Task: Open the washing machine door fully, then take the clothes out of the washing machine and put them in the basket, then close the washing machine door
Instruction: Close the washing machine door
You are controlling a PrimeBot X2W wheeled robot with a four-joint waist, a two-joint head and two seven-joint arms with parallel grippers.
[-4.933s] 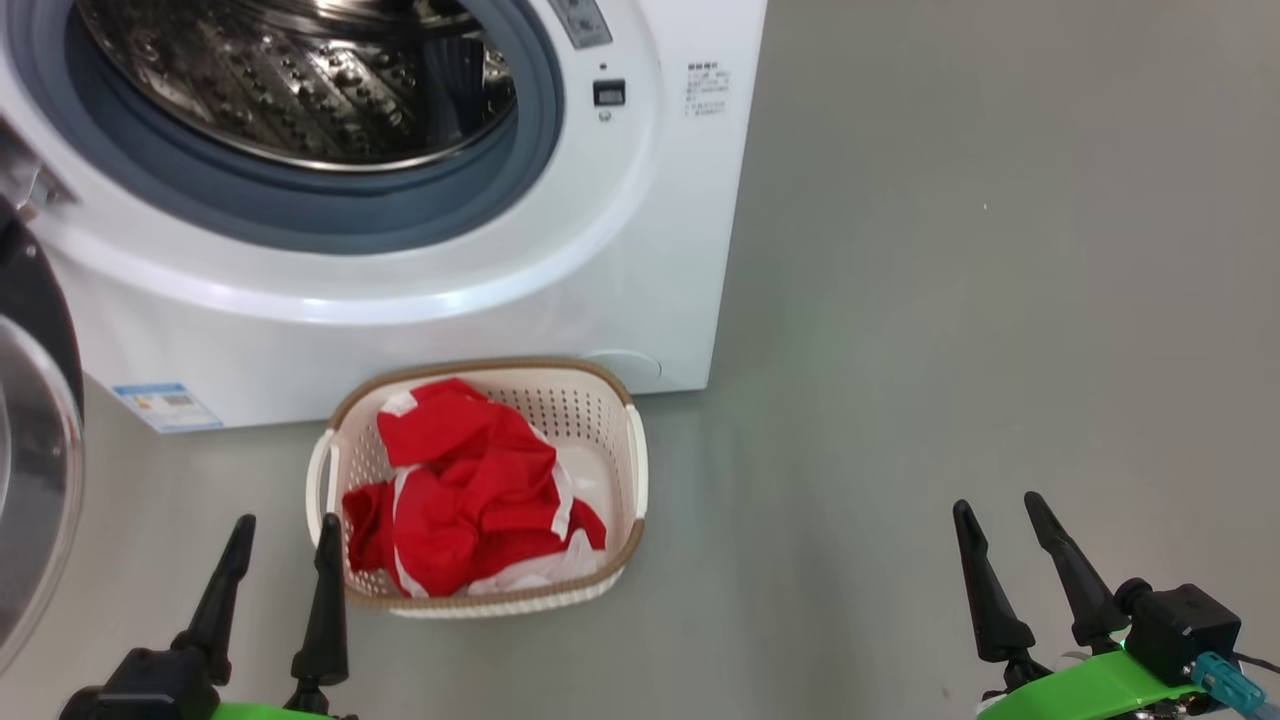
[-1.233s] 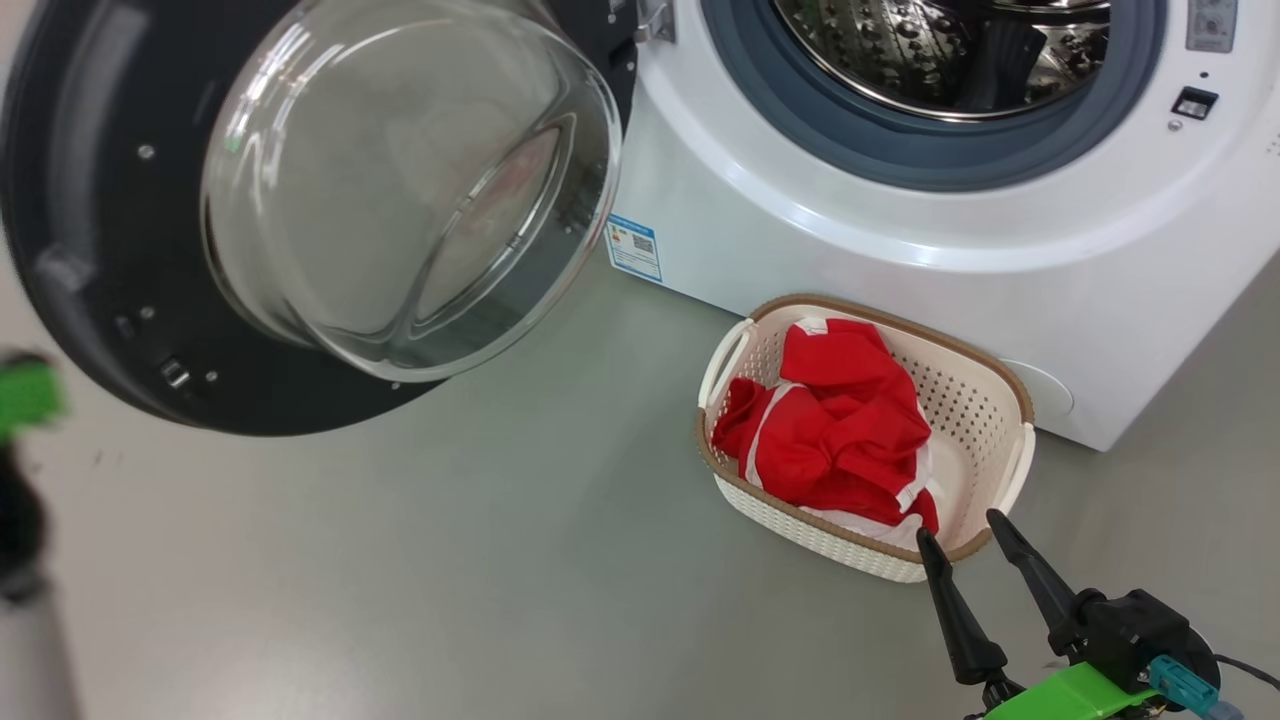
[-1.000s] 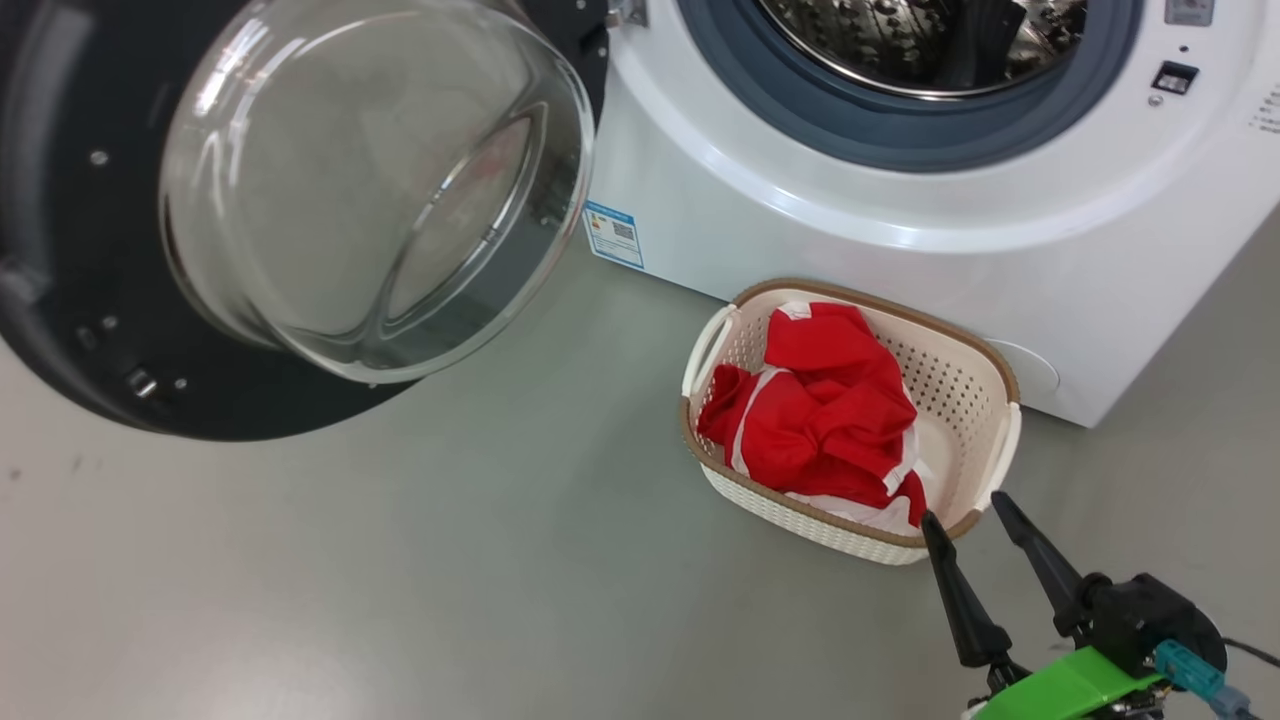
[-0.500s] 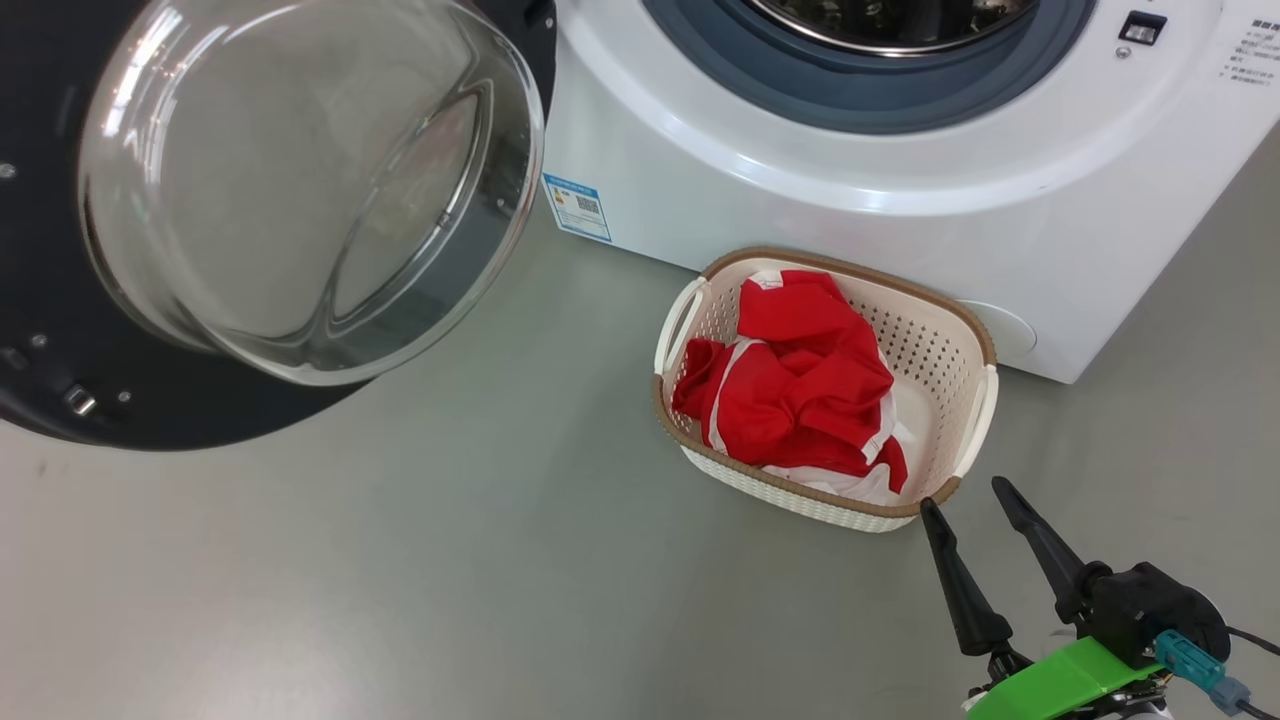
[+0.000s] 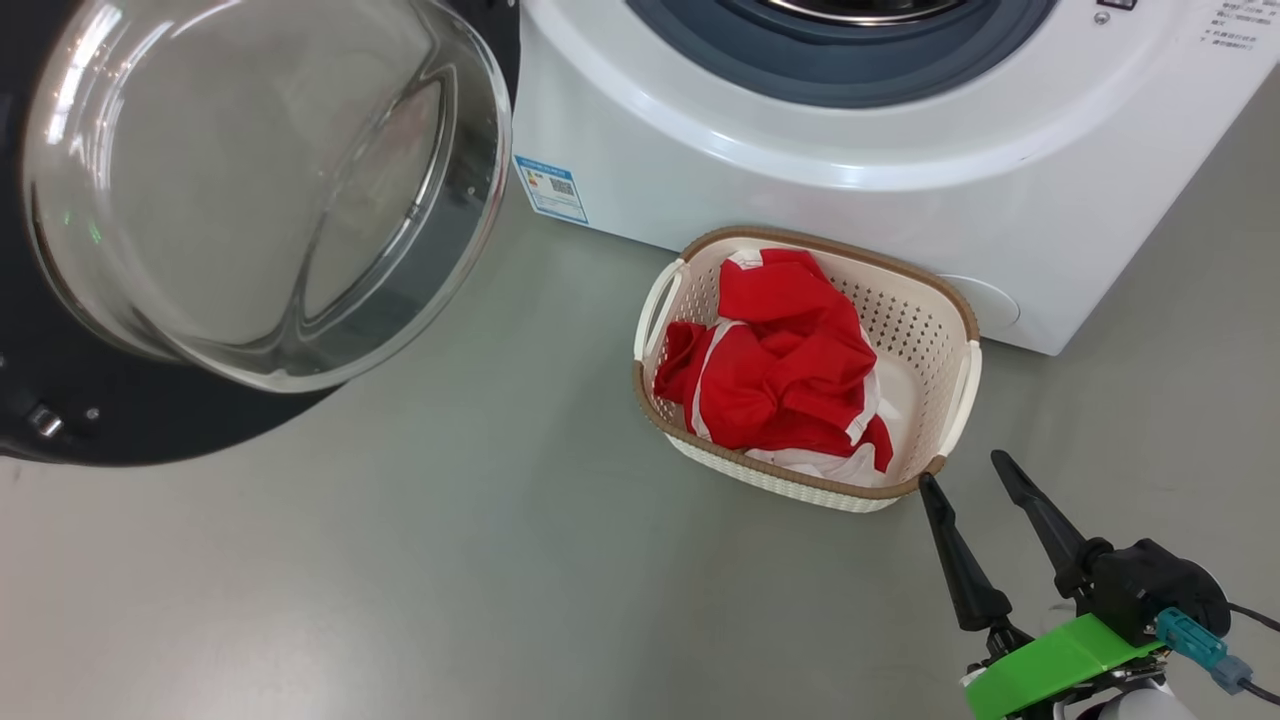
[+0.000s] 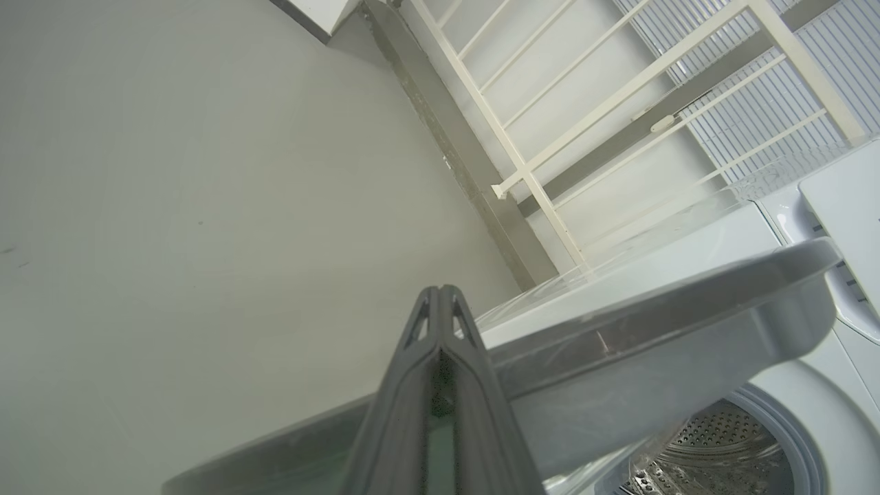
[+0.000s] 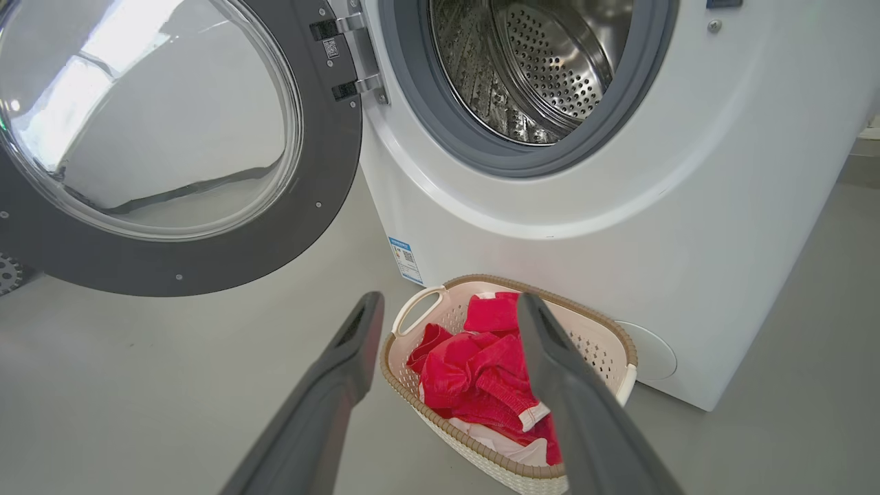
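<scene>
The washing machine door (image 5: 250, 200) stands swung open at the left, its glass bowl facing me. The white washing machine (image 5: 800, 130) shows its grey ring and steel drum (image 7: 543, 62); the drum's visible part holds no fabric. On the floor in front, the cream basket (image 5: 780, 480) holds the red clothes (image 5: 780, 370) with white trim. My right gripper (image 5: 962, 470) hangs open just near of the basket's corner, holding nothing. My left gripper (image 6: 440, 290) is shut, empty, its fingers lying in front of the door's grey outer edge (image 6: 653, 330).
Grey floor spreads in front of and to the right of the machine. In the left wrist view a cream metal railing (image 6: 550, 158) runs along a wall behind the machine. A blue label (image 5: 550, 188) marks the machine's lower left corner.
The head camera has swung left, then kept drifting, so the whole picture shifted. The left arm passed beyond the head view's left edge. Basket, clothes and door lie as before; the right gripper stays open.
</scene>
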